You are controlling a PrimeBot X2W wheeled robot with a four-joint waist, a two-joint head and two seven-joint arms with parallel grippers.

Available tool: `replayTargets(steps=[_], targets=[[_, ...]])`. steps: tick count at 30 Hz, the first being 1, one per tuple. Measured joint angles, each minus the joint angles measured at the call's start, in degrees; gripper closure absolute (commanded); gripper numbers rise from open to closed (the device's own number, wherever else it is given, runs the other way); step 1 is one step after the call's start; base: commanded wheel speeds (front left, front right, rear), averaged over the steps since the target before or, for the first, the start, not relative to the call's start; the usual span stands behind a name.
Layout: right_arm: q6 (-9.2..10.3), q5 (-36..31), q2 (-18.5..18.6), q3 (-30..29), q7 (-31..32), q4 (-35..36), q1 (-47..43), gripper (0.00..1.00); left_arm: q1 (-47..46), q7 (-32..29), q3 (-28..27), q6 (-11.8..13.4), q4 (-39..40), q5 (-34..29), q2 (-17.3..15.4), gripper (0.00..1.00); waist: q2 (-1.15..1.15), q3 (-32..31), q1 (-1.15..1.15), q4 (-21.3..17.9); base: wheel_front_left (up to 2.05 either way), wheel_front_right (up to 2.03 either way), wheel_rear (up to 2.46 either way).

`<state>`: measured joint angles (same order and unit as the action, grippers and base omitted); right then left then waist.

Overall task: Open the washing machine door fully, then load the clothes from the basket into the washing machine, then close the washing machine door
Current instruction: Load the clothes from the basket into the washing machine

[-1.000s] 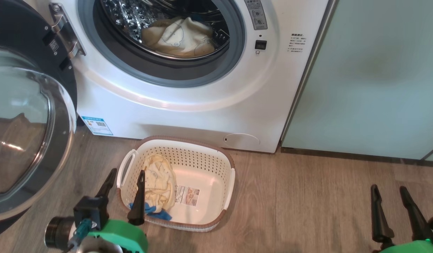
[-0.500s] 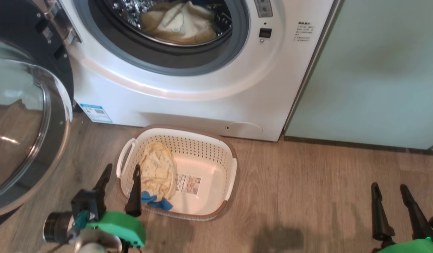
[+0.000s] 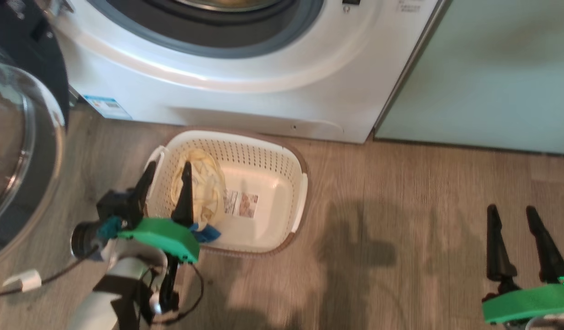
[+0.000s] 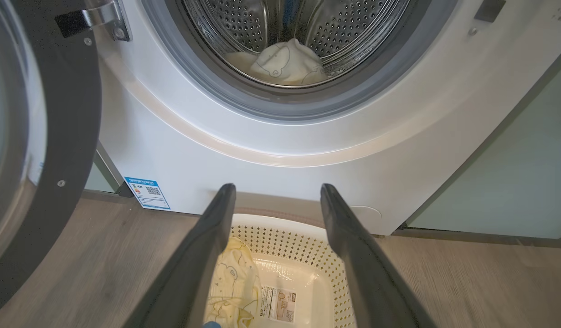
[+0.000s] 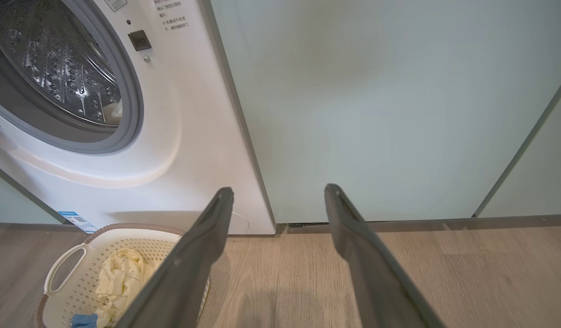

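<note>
The large round door with a glossy black rim and bulging clear glass centre is swung wide to the left, so the mouth of the big white front-loading washing machine is left unobstructed. One soft pale yellow garment is seen lying in the steel drum. A second pale yellow garment with a blue trim patch is heaped at the left end of the small cream-white perforated plastic basket. The basket is set on the wooden floor just before the machine, presumably so that the lift is kept short.

The left end effector is held above that end with fingers spread wide and nothing between them. A descent for a grasp is judged to be the step in hand. The right end effector, likewise wide and empty, is parked well apart over bare floor, out of the way.
</note>
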<state>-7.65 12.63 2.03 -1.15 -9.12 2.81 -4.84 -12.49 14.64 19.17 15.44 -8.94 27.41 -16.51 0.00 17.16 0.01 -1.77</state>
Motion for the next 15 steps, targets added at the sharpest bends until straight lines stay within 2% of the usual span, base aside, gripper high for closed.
replayTargets(steps=[15], targets=[[0.0,1.5,0.0,0.9,-3.1,-0.1,8.5,0.0,-15.5,0.0,-6.1,-8.8,-17.3,-2.6,6.0,0.0,0.0,15.1,0.0,-2.9,0.0,0.0,0.0]])
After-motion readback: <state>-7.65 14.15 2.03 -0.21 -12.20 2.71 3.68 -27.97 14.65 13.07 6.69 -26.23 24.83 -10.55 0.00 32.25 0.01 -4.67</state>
